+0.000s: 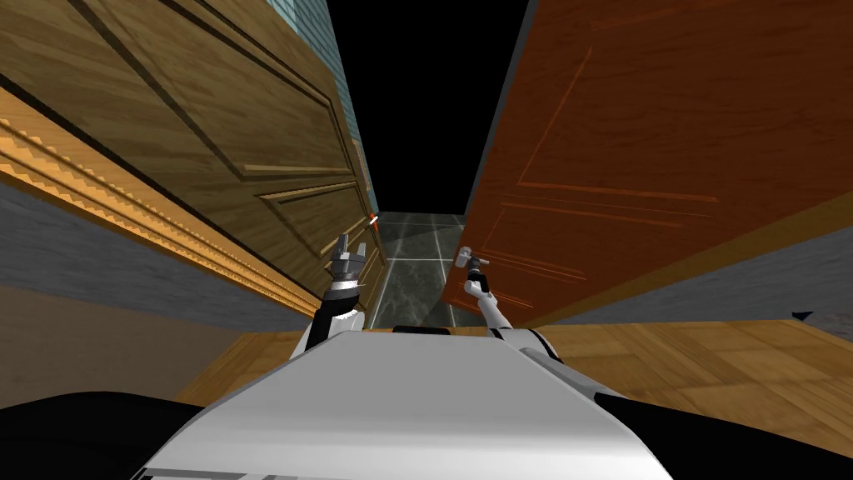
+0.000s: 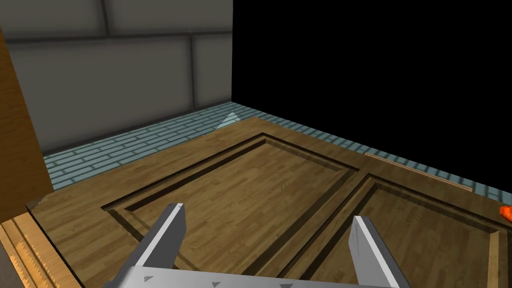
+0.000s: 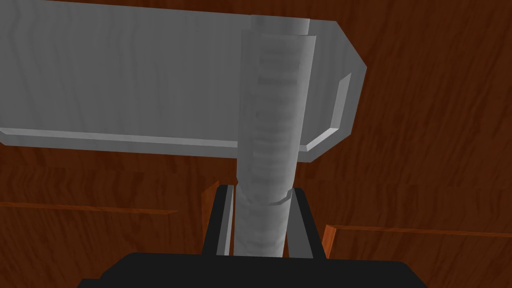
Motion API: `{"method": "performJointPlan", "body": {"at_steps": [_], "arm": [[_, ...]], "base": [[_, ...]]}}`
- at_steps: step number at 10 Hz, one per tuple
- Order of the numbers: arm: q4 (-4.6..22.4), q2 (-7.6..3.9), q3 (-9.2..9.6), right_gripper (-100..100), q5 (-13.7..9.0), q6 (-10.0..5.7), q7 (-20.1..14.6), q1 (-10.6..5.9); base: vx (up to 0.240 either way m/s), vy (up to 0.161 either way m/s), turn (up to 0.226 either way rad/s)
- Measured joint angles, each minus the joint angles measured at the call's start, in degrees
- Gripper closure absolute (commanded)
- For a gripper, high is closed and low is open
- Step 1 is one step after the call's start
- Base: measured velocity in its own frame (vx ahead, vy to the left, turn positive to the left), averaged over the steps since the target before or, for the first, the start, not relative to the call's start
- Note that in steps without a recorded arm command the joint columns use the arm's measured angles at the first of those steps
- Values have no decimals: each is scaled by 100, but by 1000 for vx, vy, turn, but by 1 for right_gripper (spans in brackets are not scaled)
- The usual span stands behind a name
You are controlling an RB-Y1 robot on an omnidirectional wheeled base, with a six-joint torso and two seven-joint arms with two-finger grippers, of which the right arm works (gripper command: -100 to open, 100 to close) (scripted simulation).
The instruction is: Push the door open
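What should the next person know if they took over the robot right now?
Right hand: shut on the grey handle of the reddish door, fingers pressing its sides.
Left hand: open, holding nothing, pointing at the brown panelled door on my left.
Done: the handle is gripped. A gap with dark tiled floor shows between the two doors.
Left: push the reddish door further open, probably with the right arm, then let go of the handle.
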Motion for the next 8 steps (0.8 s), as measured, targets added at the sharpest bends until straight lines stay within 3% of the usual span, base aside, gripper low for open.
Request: {"method": "performJointPlan", "body": {"at_steps": [2, 6, 8], "arm": [[-188, -11, -185, 100, -28, 76, 85, 131], [215, -168, -320, 100, -43, -66, -15, -21], [215, -198, -460, 100, -61, -82, 14, 4]], "base": [[155, 78, -54], [168, 83, -63], [188, 84, -66]]}}
